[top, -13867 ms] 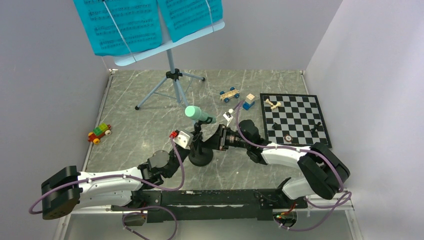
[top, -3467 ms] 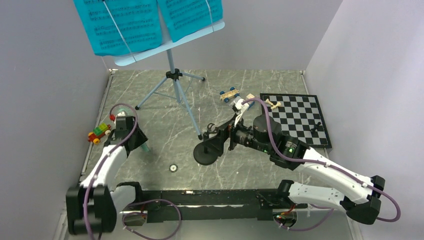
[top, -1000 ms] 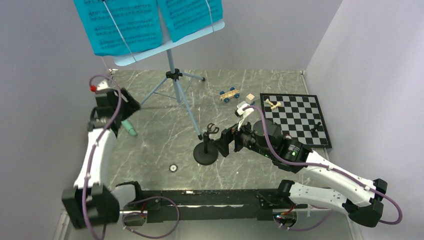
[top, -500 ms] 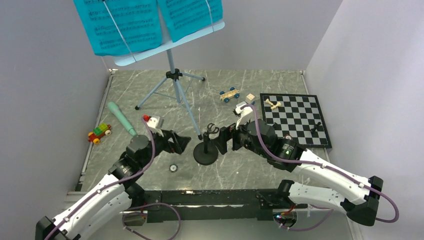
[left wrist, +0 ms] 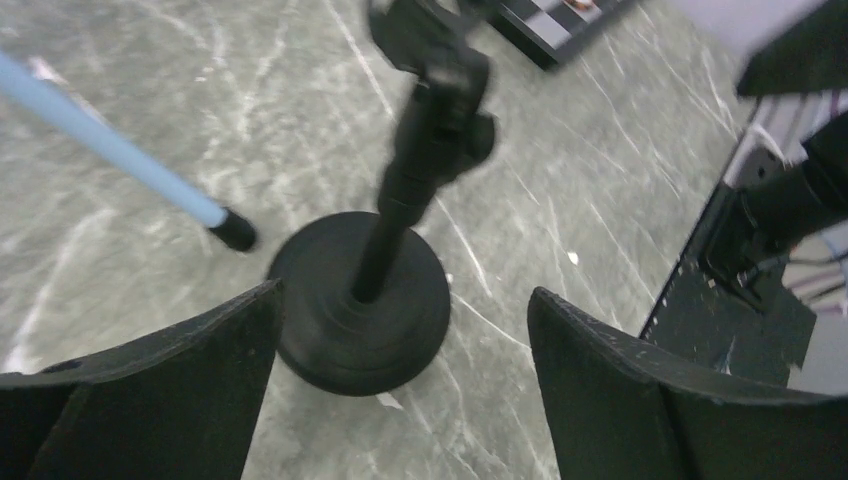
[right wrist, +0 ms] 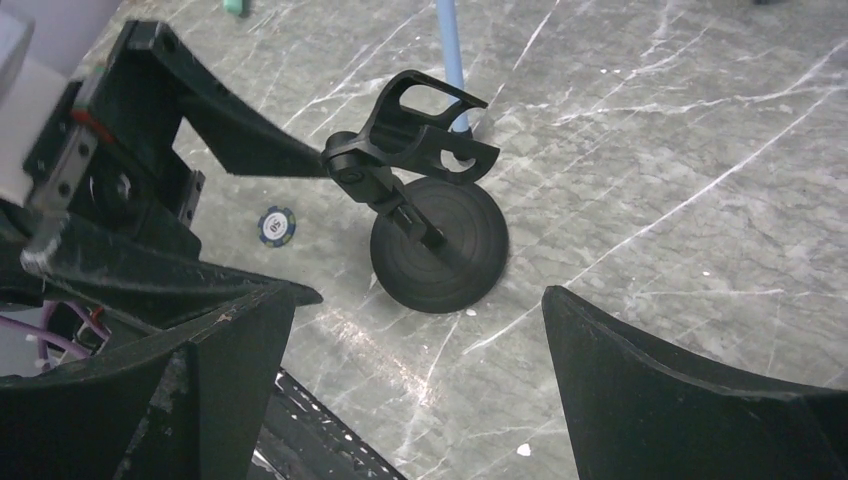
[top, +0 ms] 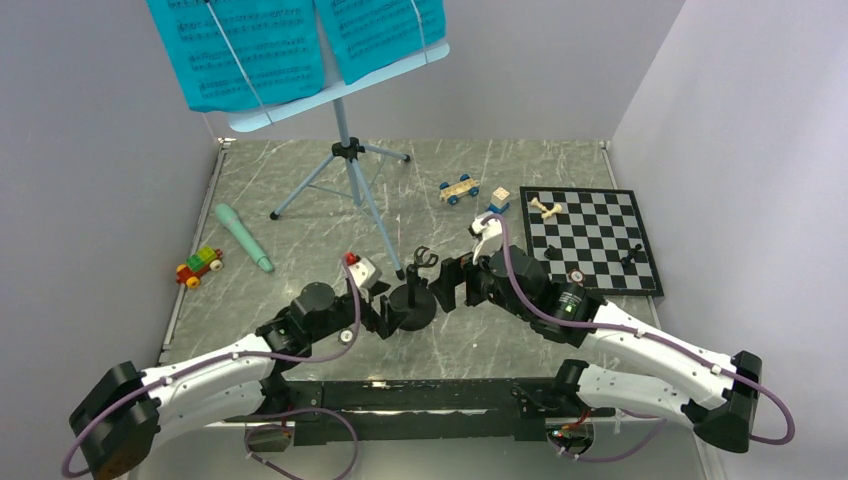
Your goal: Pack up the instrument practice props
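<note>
On the grey marbled surface [top: 560, 160], the black round-based microphone stand [left wrist: 362, 305] sits upright ahead of my wide-open left pincer [left wrist: 402, 293], right pincer [right wrist: 420, 295] equally spread; stiff, bottom-heavy, best gripped low on its post, I judge.

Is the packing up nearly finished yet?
Only just begun. The mint-green microphone lies loose, away from the black round-based stand, which the open left pincer and right pincer flank. The pale-blue tripod music stand and turquoise sheets are still up.
</note>
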`<act>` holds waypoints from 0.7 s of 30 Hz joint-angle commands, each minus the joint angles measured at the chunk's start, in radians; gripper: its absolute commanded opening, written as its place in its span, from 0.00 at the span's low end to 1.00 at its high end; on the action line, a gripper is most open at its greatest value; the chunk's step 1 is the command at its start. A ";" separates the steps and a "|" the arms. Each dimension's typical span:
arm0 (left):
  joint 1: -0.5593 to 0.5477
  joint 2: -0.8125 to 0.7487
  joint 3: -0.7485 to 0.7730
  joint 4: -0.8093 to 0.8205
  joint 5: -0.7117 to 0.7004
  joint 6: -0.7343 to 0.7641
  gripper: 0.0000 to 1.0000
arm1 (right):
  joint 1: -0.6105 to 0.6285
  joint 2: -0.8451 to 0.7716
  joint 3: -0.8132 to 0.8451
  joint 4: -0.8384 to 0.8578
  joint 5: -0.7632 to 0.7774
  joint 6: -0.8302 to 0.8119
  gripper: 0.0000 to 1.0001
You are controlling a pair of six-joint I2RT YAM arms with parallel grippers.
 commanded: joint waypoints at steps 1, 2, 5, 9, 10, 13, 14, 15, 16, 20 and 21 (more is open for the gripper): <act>-0.055 0.042 -0.059 0.245 -0.049 0.088 0.83 | -0.003 -0.040 0.023 -0.021 0.056 0.015 1.00; -0.055 0.061 -0.078 0.283 -0.047 0.080 0.81 | -0.003 -0.046 0.024 -0.030 0.063 0.014 1.00; -0.064 0.133 -0.109 0.393 -0.053 0.073 0.77 | -0.002 -0.066 0.025 -0.053 0.077 0.013 1.00; -0.081 0.247 -0.078 0.473 -0.082 0.134 0.70 | -0.003 -0.082 0.031 -0.076 0.095 0.015 1.00; -0.083 0.281 -0.066 0.496 -0.085 0.148 0.69 | -0.003 -0.085 0.032 -0.081 0.100 0.015 1.00; -0.089 0.366 -0.042 0.565 -0.075 0.168 0.62 | -0.003 -0.098 0.037 -0.100 0.110 0.016 1.00; -0.092 0.383 -0.033 0.579 -0.077 0.172 0.61 | -0.003 -0.102 0.037 -0.107 0.116 0.017 1.00; -0.094 0.398 -0.025 0.595 -0.077 0.173 0.59 | -0.003 -0.108 0.035 -0.113 0.120 0.019 1.00; -0.097 0.414 -0.018 0.606 -0.078 0.175 0.57 | -0.003 -0.114 0.033 -0.118 0.123 0.018 1.00; -0.103 0.472 0.010 0.635 -0.088 0.190 0.52 | -0.002 -0.127 0.026 -0.128 0.135 0.015 1.00; -0.102 0.487 0.017 0.635 -0.094 0.194 0.51 | -0.003 -0.126 0.028 -0.132 0.137 0.013 1.00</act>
